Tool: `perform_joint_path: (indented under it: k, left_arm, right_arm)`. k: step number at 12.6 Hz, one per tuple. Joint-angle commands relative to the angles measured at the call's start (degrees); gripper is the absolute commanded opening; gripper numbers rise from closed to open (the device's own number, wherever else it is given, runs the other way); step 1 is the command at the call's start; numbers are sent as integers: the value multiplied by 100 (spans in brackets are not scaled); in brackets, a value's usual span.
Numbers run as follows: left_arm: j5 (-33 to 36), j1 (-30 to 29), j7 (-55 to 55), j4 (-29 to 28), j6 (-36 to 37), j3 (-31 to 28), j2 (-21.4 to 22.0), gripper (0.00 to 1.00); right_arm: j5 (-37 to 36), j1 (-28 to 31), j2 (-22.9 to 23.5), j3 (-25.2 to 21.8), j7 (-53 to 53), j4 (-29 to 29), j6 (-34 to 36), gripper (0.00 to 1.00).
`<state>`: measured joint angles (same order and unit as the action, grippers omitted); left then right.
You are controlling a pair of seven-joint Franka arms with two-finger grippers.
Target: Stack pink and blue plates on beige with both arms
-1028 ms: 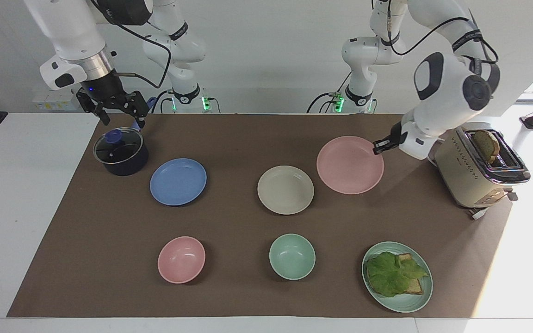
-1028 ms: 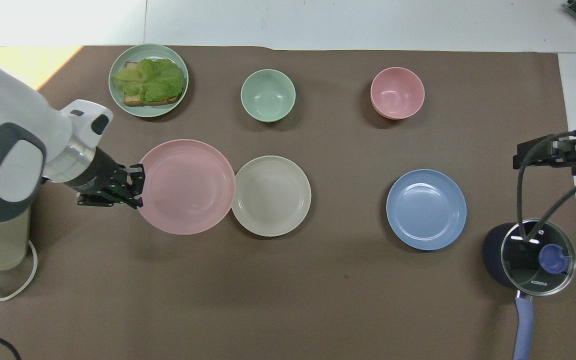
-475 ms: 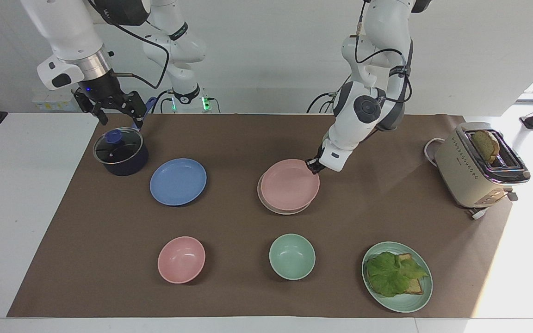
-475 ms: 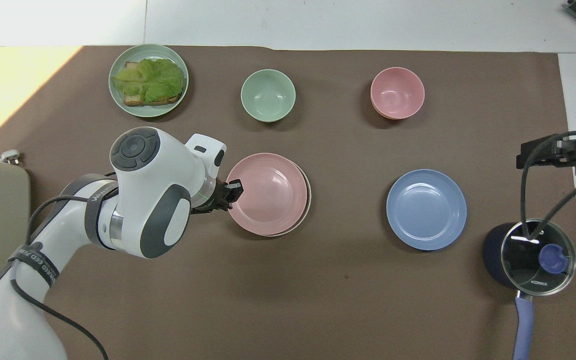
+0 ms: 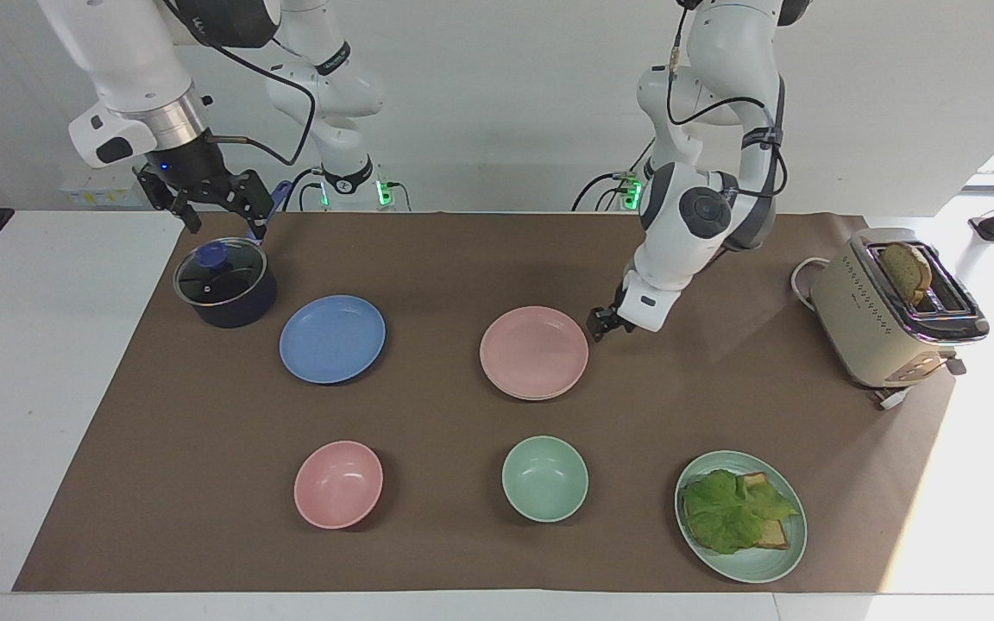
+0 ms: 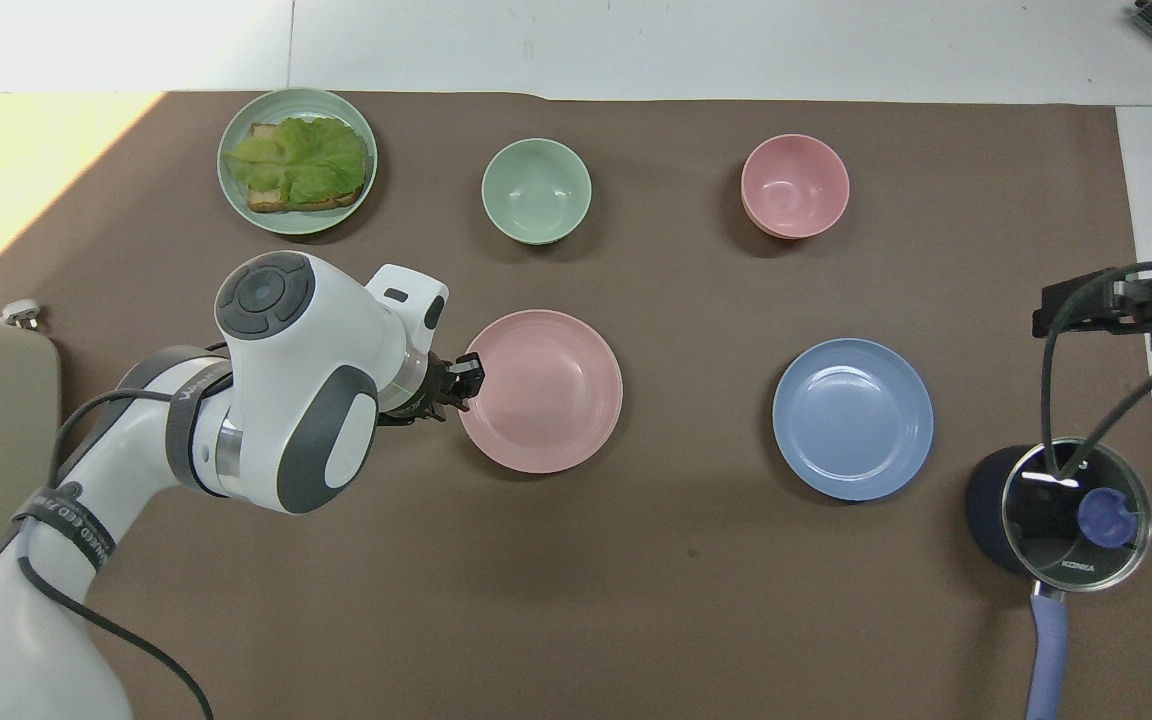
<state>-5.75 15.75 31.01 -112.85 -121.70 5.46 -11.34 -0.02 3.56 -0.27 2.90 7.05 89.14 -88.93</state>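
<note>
Two of the three task plates stacked mid-mat: round shallow pale pink matte plate (image 5: 534, 349) seated on the round cream-beige matte plate (image 5: 531, 398). Medium blue round matte plate (image 5: 332, 338) alone on the brown table mat (image 5: 462, 259), well apart from the stack toward the right arm's end. On the round mint-green plate (image 5: 743, 565), a leaf of green lettuce (image 5: 726, 511) over a slice of toast (image 5: 775, 536). In the slot of the cream-coloured toaster (image 5: 877, 328), a slice of brown bread (image 5: 907, 267). Clear glass lid with a blue knob (image 5: 219, 274) on the dark blue pot (image 5: 234, 309), just beside the blue plate and nearer the robots. Small deep pink bowl (image 5: 337, 483) and mint-green bowl (image 5: 544, 479) farther from the robots. From the facing view only, a thin beige sliver under the pink rim and the bread in the toaster; from overhead only, the whole of the pot's pale blue handle (image 6: 1048, 640). Left gripper (image 5: 598, 323) low, just beside the pink plate's rim on the left arm's side, gripping nothing; open or closed, cannot tell. Right gripper (image 5: 225, 216) waiting high above the mat, to the side of the pot, spread wide, holding nothing.
</note>
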Motion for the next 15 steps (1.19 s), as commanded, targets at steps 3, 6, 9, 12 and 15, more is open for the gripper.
perform_joint_path:
  k: [3,6,9,12,15]
  left_arm:
    - [969,-1152,-2417,219,951,-1,543,100]
    - [927,-1558,-2961,666,1646,8,1124,100]
    - [699,-1567,-2934,1965,2824,-10,1134,100]
    - [690,-1593,-2881,2188,3134,-62,1344,100]
    - [681,-1602,-2899,2171,3187,-98,1389,100]
  right_arm:
    - [-51,66,-79,35,86,138,-220,100]
    - [-51,66,-44,35,86,348,-562,100]
    - [-59,66,88,35,51,717,-1107,100]
    - [-68,66,167,35,34,1542,-1959,100]
    - [-77,57,246,35,-106,2508,-3118,100]
